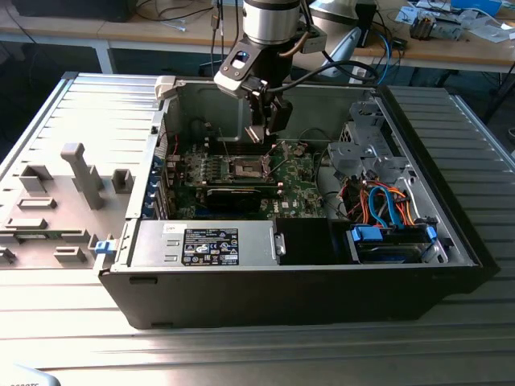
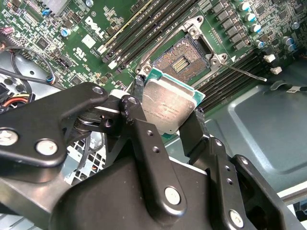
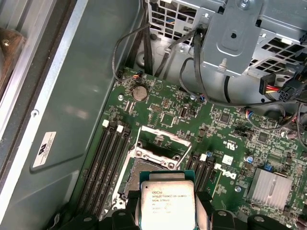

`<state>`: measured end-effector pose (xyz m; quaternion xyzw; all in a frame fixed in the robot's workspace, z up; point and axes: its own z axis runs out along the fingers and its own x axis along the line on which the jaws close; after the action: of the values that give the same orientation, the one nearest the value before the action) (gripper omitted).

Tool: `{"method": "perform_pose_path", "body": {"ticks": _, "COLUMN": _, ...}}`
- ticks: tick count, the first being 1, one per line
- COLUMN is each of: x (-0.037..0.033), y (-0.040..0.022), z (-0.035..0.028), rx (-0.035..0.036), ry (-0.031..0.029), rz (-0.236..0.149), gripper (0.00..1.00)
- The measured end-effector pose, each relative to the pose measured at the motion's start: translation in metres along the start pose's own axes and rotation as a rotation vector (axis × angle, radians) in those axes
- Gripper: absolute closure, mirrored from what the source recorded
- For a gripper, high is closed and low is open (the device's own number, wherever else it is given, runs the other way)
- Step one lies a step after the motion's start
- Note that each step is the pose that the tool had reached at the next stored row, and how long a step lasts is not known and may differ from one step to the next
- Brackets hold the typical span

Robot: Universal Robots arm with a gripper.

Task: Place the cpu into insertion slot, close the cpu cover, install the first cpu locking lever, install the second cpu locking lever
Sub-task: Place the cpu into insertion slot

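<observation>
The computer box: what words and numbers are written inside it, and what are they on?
Small silver-grey square cpu in the black claw: dark print rows, partly readable: "INTEL XEON".
Green motherboard: white brand logo, "DELL"; other markings too small.
White sticker on the grey case wall: too small.
Black label on the long grey metal box: too small.
Only some text can be quoted.

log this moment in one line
gripper: shut on cpu | cpu: held above open socket, not seated | cpu cover: open
</observation>
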<state>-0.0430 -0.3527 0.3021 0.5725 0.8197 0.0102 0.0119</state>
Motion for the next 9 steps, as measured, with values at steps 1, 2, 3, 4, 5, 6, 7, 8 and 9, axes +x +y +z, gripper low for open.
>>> {"method": "perform_pose_path", "body": {"ticks": 1, "x": 0.0, "y": 0.0, "z": 0.0, "rx": 0.0, "ry": 0.0, "rz": 0.001, "gripper": 0.45}}
{"method": "perform_pose_path", "body": {"ticks": 2, "x": 0.0, "y": 0.0, "z": 0.0, "rx": 0.0, "ry": 0.0, "rz": 0.002, "gripper": 0.45}}
{"method": "perform_pose_path", "body": {"ticks": 3, "x": 0.0, "y": 0.0, "z": 0.0, "rx": 0.0, "ry": -0.0001, "rz": 0.003, "gripper": 0.45}}
{"method": "perform_pose_path", "body": {"ticks": 4, "x": 0.0, "y": 0.0, "z": 0.0, "rx": 0.0, "ry": -0.0002, "rz": 0.004, "gripper": 0.45}}
{"method": "perform_pose_path", "body": {"ticks": 5, "x": 0.0, "y": 0.0, "z": 0.0, "rx": 0.0, "ry": -0.0002, "rz": 0.005, "gripper": 0.45}}
{"method": "perform_pose_path", "body": {"ticks": 6, "x": 0.0, "y": 0.0, "z": 0.0, "rx": 0.0, "ry": -0.0002, "rz": 0.006, "gripper": 0.45}}
{"method": "perform_pose_path", "body": {"ticks": 7, "x": 0.0, "y": 0.0, "z": 0.0, "rx": 0.0, "ry": -0.0002, "rz": 0.007, "gripper": 0.45}}
{"method": "perform_pose_path", "body": {"ticks": 8, "x": 0.0, "y": 0.0, "z": 0.0, "rx": 0.0, "ry": -0.0002, "rz": 0.008, "gripper": 0.45}}
{"method": "perform_pose_path", "body": {"ticks": 9, "x": 0.0, "y": 0.0, "z": 0.0, "rx": 0.0001, "ry": -0.0002, "rz": 0.009, "gripper": 0.45}}
